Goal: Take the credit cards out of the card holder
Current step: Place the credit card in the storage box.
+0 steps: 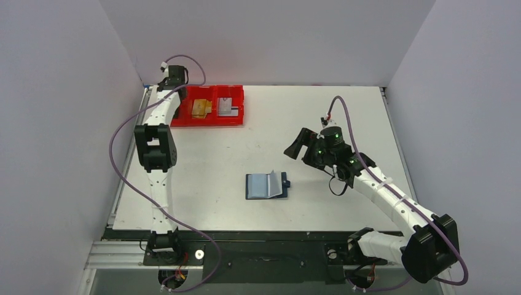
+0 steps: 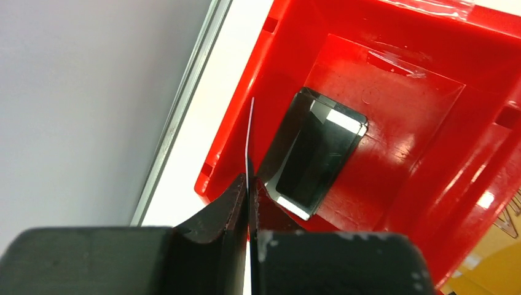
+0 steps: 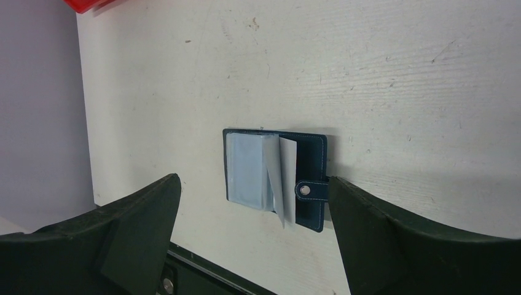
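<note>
The card holder (image 1: pixel 267 185) lies open on the white table, blue-grey pockets up, one flap standing, strap tab to the right; it also shows in the right wrist view (image 3: pixel 307 166). My right gripper (image 1: pixel 295 147) (image 3: pixel 253 184) is open and empty, hovering above it. My left gripper (image 2: pixel 250 181) is shut on a thin credit card (image 2: pixel 252 123), seen edge-on, over the left compartment of the red tray (image 2: pixel 430 184). A dark glossy rectangle (image 2: pixel 316 153) shows on that compartment's floor; I cannot tell whether it is a card or a reflection. The tan-gold card (image 1: pixel 201 108) and silvery card (image 1: pixel 227 108) lie in the tray.
The red tray (image 1: pixel 209 120) stands at the back left, a little in from the table's left rail. Grey walls close in the left, back and right sides. The left arm (image 1: pixel 156 147) runs along the left edge. The black base rail lies along the near edge.
</note>
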Robot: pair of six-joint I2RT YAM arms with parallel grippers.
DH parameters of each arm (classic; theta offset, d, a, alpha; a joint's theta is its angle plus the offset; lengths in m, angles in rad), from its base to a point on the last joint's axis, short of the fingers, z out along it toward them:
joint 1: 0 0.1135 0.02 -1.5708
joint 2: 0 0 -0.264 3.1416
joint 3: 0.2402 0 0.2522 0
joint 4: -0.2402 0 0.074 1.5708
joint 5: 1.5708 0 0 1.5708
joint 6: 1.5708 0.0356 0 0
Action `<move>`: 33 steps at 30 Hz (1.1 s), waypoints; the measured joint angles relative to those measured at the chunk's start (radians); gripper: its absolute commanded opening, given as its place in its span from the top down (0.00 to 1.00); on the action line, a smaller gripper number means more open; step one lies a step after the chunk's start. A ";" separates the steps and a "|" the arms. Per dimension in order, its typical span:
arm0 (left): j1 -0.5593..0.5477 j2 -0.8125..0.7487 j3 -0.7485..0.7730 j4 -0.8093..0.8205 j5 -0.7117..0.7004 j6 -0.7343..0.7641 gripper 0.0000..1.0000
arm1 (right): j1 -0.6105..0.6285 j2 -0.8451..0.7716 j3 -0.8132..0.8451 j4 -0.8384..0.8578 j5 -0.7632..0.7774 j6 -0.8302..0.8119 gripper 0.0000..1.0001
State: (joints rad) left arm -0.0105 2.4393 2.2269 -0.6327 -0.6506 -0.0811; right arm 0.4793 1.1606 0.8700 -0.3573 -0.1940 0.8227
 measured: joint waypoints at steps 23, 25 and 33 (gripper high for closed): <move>0.042 0.047 0.031 -0.002 0.091 -0.029 0.64 | 0.021 0.014 0.005 -0.005 0.000 -0.001 0.15; 0.043 0.047 0.032 -0.005 0.100 -0.038 0.61 | 0.024 0.014 0.005 -0.006 0.001 -0.001 0.15; 0.042 0.046 0.063 -0.023 0.143 -0.060 0.54 | 0.036 0.006 0.005 -0.013 0.008 -0.001 0.15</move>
State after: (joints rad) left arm 0.0319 2.4851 2.2894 -0.6552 -0.5072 -0.1413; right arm 0.5152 1.1667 0.8753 -0.3702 -0.1860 0.8219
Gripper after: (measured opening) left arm 0.445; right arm 0.851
